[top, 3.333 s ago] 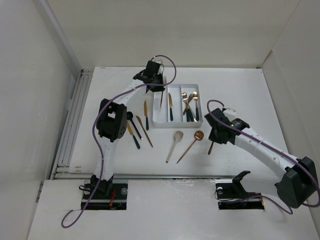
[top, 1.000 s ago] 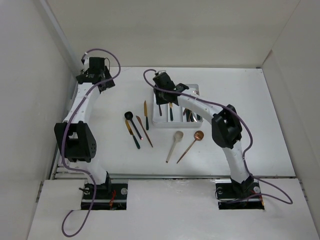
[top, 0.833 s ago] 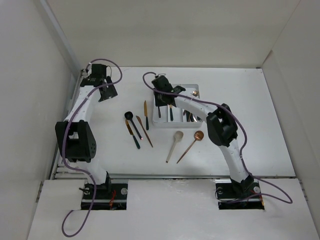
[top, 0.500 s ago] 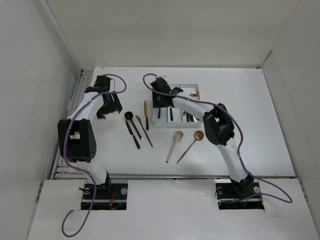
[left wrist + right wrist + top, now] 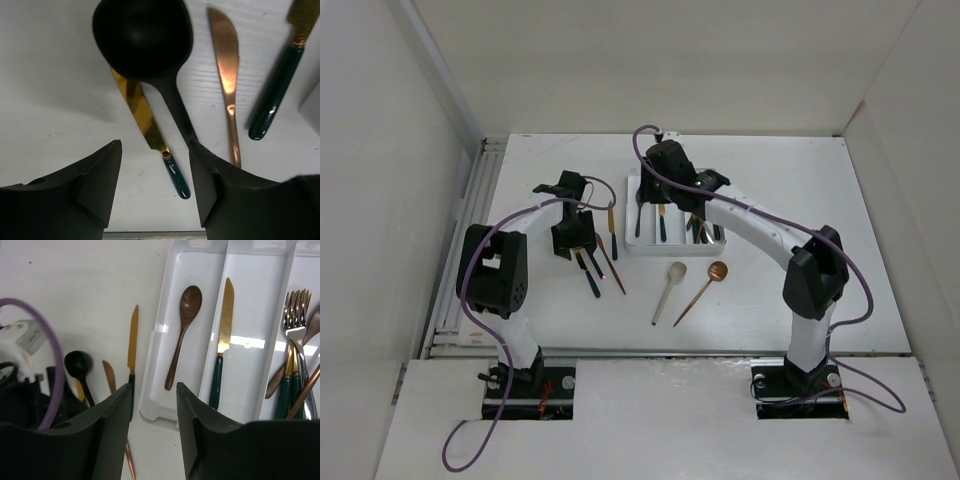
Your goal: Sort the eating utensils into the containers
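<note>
My left gripper (image 5: 155, 186) is open, low over the table, with the green handle of a gold knife (image 5: 145, 122) lying between its fingers, untouched. A black spoon (image 5: 142, 37), a copper knife (image 5: 227, 70) and a second green-handled knife (image 5: 276, 95) lie just beyond. My right gripper (image 5: 154, 425) hangs open and empty above the rear left part of the white tray (image 5: 156, 410). The tray's left compartment holds a brown spoon (image 5: 182, 335), the middle one a knife (image 5: 222, 335), the right one forks and spoons (image 5: 295, 340). From above, the left gripper (image 5: 575, 238) sits left of the tray (image 5: 670, 249).
A cream spoon (image 5: 670, 290) and a copper spoon (image 5: 705, 284) lie on the table in front of the tray. Side walls enclose the table left and right. A rail runs along the table's left edge (image 5: 470, 240).
The left arm swung from the far left rear down over the black spoon, its jaws widening. The right gripper opened over the tray; the brown spoon lies in the left compartment.
</note>
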Tool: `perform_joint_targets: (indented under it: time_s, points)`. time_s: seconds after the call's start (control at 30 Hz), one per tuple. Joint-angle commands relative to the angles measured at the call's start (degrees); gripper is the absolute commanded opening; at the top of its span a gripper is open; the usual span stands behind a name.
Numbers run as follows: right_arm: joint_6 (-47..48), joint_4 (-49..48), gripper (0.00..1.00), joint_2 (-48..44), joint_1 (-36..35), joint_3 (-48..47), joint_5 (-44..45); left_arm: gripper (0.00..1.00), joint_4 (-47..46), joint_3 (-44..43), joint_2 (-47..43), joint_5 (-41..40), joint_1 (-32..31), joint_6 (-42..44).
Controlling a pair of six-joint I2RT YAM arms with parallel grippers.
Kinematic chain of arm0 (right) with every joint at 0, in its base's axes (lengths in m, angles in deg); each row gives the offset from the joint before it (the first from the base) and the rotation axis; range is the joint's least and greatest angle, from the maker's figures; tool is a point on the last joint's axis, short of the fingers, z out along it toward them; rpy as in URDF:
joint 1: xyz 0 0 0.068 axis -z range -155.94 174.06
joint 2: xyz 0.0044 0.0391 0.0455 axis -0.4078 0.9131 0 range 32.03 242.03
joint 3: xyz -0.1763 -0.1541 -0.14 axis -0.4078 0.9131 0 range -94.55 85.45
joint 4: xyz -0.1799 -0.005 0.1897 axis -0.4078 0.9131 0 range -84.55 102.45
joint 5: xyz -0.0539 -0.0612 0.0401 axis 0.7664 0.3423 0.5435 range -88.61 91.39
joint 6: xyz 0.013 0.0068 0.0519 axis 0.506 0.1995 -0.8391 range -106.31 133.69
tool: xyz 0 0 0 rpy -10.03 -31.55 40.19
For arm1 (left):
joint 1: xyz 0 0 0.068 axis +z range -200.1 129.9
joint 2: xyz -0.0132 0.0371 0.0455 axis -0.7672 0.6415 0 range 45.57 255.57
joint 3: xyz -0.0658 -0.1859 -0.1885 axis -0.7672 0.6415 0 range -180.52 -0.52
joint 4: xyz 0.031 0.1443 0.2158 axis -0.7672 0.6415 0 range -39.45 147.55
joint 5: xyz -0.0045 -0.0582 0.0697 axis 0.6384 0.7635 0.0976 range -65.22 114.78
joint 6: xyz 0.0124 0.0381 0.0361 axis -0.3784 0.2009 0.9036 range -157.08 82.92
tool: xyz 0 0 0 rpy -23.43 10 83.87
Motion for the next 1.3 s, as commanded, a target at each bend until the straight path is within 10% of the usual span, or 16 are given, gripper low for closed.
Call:
perform_joint_targets:
  time_s: [0.0, 0.73, 1.27]
  points:
    - [0.8, -0.2, 0.47, -2.9, -2.2, 3.4, 1.2, 0.53, 2.2, -4.6, -0.2, 1.4, -0.4, 0.5]
    - [-3.8, 3.0, 0.38, -12.1, -2.8, 19.1, 7.2, 0.38, 4.6, -11.7, 9.5, 0.2, -3.8, -3.0]
    - [-2.8, 4.0, 0.36, -9.9, -2.8, 17.2, 7.7, 0.52, 7.9, -12.2, 4.9, 0.2, -1.4, -3.5]
